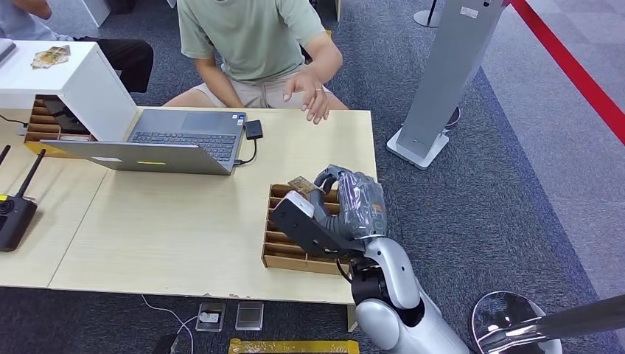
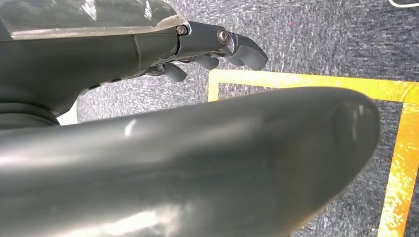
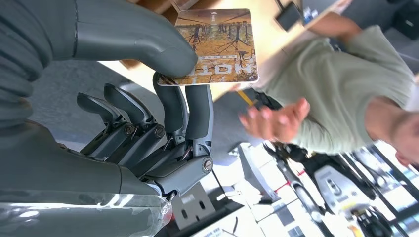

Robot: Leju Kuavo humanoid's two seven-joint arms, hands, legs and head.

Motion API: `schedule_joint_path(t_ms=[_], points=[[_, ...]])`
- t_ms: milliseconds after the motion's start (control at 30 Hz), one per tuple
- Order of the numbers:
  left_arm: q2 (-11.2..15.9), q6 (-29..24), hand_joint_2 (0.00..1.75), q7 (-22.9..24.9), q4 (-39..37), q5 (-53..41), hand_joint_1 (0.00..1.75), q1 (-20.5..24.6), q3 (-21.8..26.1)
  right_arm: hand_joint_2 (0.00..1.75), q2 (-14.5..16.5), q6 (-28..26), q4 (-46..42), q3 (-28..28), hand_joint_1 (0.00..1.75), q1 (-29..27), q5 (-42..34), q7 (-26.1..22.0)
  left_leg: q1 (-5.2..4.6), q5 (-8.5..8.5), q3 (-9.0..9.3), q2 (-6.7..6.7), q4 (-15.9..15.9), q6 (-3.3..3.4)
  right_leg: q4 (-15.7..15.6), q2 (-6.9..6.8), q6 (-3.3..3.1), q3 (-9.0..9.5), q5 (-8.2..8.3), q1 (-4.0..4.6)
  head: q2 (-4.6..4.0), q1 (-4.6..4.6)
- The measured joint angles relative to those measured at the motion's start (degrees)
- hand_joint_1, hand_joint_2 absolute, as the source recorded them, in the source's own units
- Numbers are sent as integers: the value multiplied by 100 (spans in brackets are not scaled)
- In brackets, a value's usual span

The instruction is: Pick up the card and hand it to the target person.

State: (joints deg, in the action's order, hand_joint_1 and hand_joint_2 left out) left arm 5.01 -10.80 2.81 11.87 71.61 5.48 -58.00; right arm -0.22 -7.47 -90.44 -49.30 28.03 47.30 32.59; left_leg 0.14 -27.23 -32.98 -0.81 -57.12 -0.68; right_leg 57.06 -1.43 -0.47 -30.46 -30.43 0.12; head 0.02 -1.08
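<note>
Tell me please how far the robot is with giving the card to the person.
Done: the right hand has picked up the card and pinches it between thumb and fingers, above the wooden tray. In hand: carrying it toward the person, whose hand is raised over the table edge. Left: reaching that hand and letting go. The left hand hangs idle over the floor.

An open laptop (image 1: 158, 140) sat on the wooden table (image 1: 184, 221), well off to the hand's left, with a small black adapter (image 1: 253, 130) just beside it. A white box (image 1: 70, 81) stood farther left still. A black radio with antennas (image 1: 15, 210) lay at the far left edge. Right of the hand, a grey stand (image 1: 442, 81) rose from the carpet.
</note>
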Motion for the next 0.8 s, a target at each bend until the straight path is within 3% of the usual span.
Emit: schedule_joint_path(t_ms=[133, 367, 667, 800], points=[[0, 84, 0, -36, 0, -162, 0, 11, -5, 175, 13, -136, 450, 53, 175, 699, -355, -270, 0, 2, -1, 1, 0, 2, 2, 1, 0, 2, 2, 0, 1, -3], [0, 217, 0, -89, 0, -463, 0, 22, -44, 175, 326, -957, 2735, 76, 175, 2181, -938, -1121, 0, 7, -3, 7, 0, 6, 3, -5, 3, 3, 5, 0, 1, -4], [0, 263, 0, 76, 0, -575, 0, 19, -149, 175, 545, -1050, 4924, 69, 175, 2829, -744, -1047, -1, 6, -5, 9, -1, 7, -3, -5, 3, 3, 5, 0, 1, -1], [0, 302, 0, 134, 0, -603, 0, 18, -181, 175, 602, -1056, 5439, 54, 0, 2844, -715, -1047, -1, 6, -5, 8, -1, 7, -3, -5, 4, 2, 6, 0, 1, -1]])
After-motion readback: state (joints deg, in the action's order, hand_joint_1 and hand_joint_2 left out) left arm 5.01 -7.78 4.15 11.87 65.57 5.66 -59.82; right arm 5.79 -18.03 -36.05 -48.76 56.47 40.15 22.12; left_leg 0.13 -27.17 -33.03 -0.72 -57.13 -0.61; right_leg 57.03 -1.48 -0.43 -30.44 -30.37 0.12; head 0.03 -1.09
